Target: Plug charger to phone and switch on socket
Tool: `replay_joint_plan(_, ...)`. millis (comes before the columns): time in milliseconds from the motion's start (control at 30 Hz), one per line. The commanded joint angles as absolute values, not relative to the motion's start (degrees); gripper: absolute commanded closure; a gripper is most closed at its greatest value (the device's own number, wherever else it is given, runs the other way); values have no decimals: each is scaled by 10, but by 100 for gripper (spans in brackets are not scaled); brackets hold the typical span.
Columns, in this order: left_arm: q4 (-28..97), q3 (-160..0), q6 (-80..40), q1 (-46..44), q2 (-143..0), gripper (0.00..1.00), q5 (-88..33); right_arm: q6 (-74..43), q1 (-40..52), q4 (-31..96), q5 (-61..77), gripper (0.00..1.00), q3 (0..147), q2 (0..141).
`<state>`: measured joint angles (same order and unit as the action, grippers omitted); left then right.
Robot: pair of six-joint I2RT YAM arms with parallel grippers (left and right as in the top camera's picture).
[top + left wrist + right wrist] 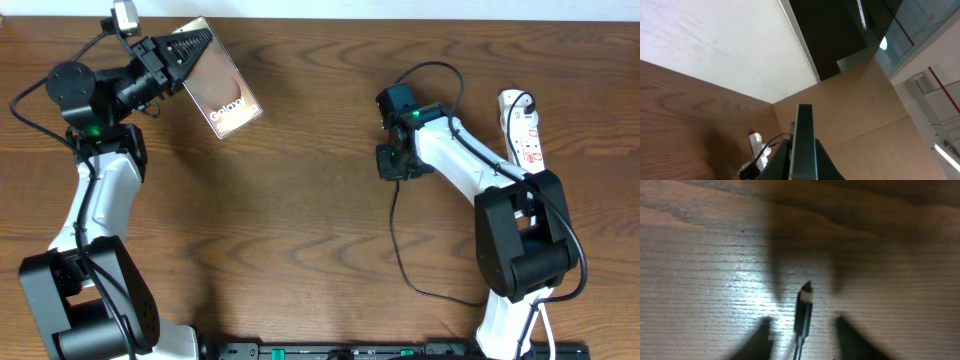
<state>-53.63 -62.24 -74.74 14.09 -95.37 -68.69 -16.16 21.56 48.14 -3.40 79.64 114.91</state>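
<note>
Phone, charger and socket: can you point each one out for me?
Phone (222, 92): overhead view, middle of its brown printed face.
Charger (803, 312): right wrist view, dark body of its plug.
Socket (524, 130): overhead view, middle of the white strip.

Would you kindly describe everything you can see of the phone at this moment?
The phone is a flat rectangular slab with a glossy brown-gold face bearing white "Galaxy" lettering. The left gripper is shut on its upper end, and it appears raised and tilted above the wooden table, touching nothing else. In the left wrist view it shows edge-on, a thin grey side.
</note>
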Motion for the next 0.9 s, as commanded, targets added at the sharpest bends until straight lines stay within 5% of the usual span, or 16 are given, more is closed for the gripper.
replay_joint_plan(0, -541, -634, -746, 141, -943, 93, -691, -172, 218, 481, -39, 24, 793, 1155)
replay_joint_plan(167, -541, -634, -746, 141, -943, 93, -693, -187, 218, 485, -15, 1, 793, 1155)
replay_joint_plan(767, -541, -634, -747, 141, -943, 93, -701, -305, 232, 483, 25, 1, 763, 1155)
replay_joint_plan(867, -541, -634, -747, 140, -943, 92, -701, -304, 232, 461, 25, 10, 754, 1155)
